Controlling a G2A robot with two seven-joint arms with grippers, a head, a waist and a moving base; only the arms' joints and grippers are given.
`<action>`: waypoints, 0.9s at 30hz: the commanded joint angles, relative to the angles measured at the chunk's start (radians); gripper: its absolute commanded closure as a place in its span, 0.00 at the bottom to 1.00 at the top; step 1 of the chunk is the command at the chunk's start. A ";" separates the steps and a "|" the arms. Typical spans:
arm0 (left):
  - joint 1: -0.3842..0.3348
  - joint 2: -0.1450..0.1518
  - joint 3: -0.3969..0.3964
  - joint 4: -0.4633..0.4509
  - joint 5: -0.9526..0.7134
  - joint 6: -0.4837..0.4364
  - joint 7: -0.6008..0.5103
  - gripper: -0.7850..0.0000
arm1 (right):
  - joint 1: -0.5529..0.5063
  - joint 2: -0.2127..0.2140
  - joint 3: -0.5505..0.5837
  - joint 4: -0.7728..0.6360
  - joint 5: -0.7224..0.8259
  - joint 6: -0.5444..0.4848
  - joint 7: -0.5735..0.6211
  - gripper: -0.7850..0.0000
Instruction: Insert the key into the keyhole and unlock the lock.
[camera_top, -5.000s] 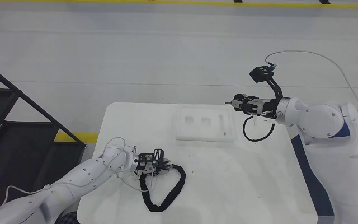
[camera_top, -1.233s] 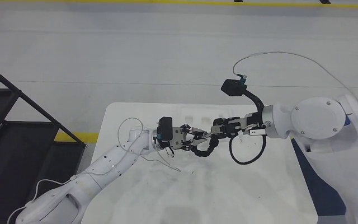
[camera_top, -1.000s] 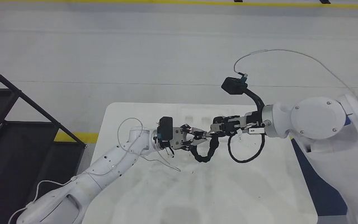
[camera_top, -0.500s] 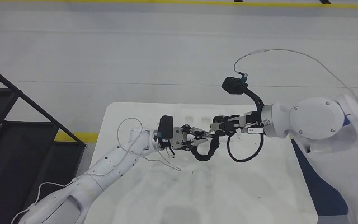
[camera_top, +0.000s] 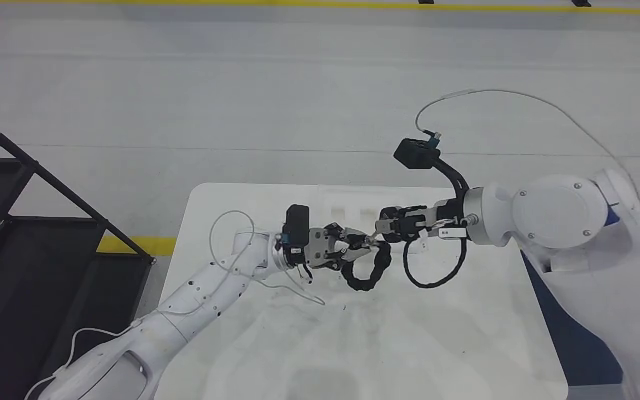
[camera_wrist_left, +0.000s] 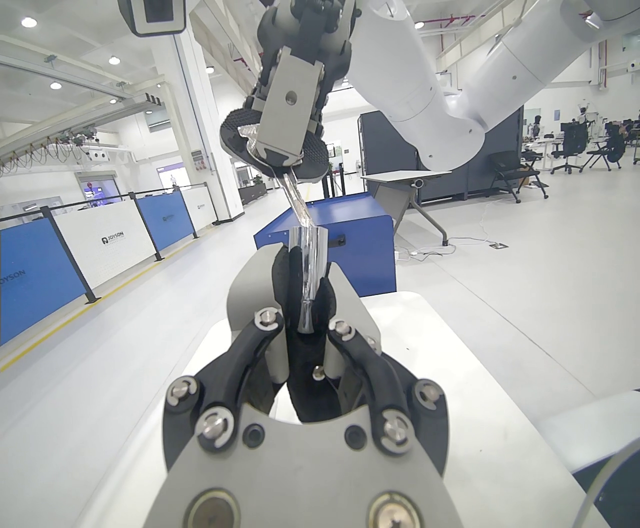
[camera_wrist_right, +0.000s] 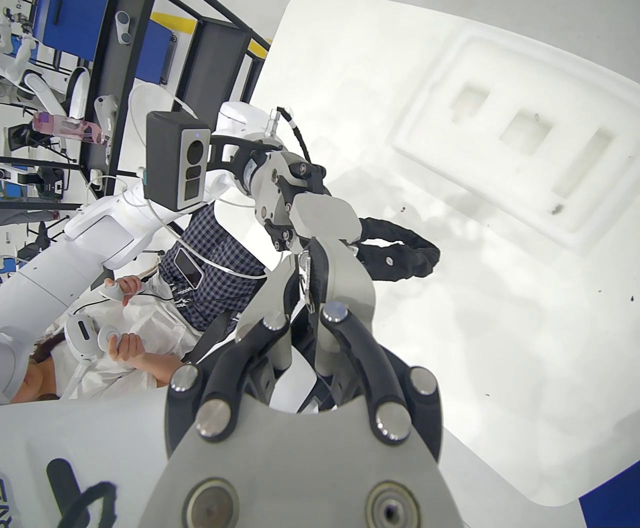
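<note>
Above the middle of the white table (camera_top: 450, 340), my left gripper (camera_top: 343, 246) is shut on the lock (camera_wrist_left: 308, 265), a silver cylinder with a black sleeved cable (camera_top: 372, 270) hanging in a loop below it. Facing it, my right gripper (camera_top: 384, 229) is shut on the key (camera_wrist_left: 296, 196). The key's blade tip sits at the cylinder's end, at the keyhole. How deep it goes in I cannot tell. In the right wrist view the right gripper (camera_wrist_right: 309, 260) holds the key edge-on, the left gripper (camera_wrist_right: 305, 212) stands just beyond it, and the cable (camera_wrist_right: 400, 252) is off to one side.
A white foam tray (camera_wrist_right: 505, 125) with rectangular recesses lies on the table behind the grippers. A black rack (camera_top: 40, 240) stands off the table's left side. The table's near half is bare.
Since five seconds ago the left arm lifted the lock off the table's front left and both grippers met at the middle. Over the last second they barely shifted; the cable loop swung slightly.
</note>
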 joint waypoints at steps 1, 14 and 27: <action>0.002 -0.002 -0.004 0.003 -0.009 -0.005 -0.006 1.00 | 0.004 -0.001 -0.004 -0.001 0.002 -0.001 -0.003 1.00; 0.015 -0.013 -0.031 0.004 -0.032 -0.027 -0.055 1.00 | 0.036 -0.004 -0.052 -0.006 -0.020 0.006 0.005 1.00; 0.026 -0.020 -0.054 -0.005 -0.028 -0.050 -0.099 1.00 | 0.091 -0.006 -0.139 0.005 -0.100 0.017 0.022 1.00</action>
